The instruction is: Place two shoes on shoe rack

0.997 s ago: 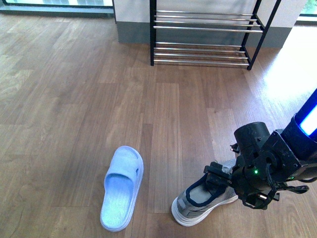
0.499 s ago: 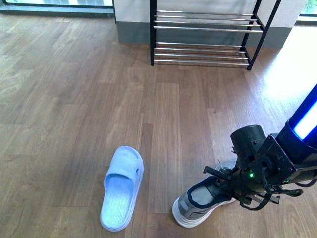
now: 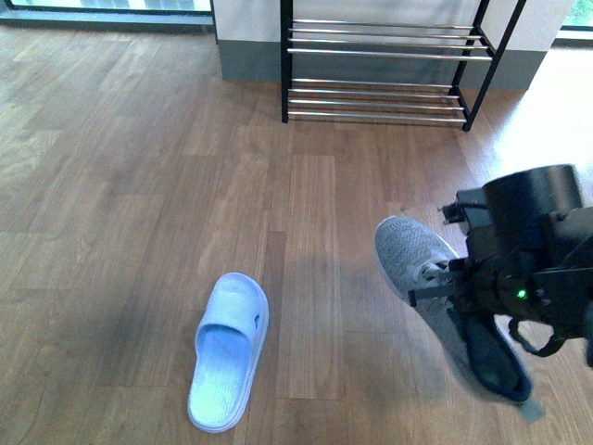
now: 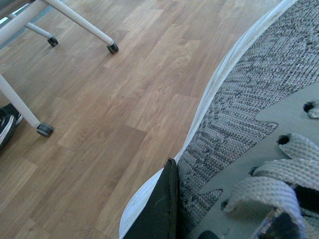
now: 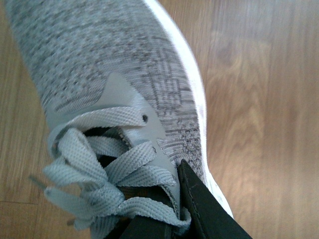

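Nothing written, printed or numbered can be read in any view. The grey knit sneaker (image 3: 417,260) shows only plain knit, flat laces and a smooth grey overlay panel without a logo, and the second sneaker (image 4: 249,99) looks the same up close. The pale blue slide sandal (image 3: 227,348) and the shoe rack (image 3: 380,54) carry no legible mark either.

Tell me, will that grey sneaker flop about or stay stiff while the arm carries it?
The grey sneaker probably keeps its shape: held by the right gripper near the laces, its toe sticks out straight without sagging. Its knit upper likely gives softly when squeezed. The loose laces may dangle and swing.
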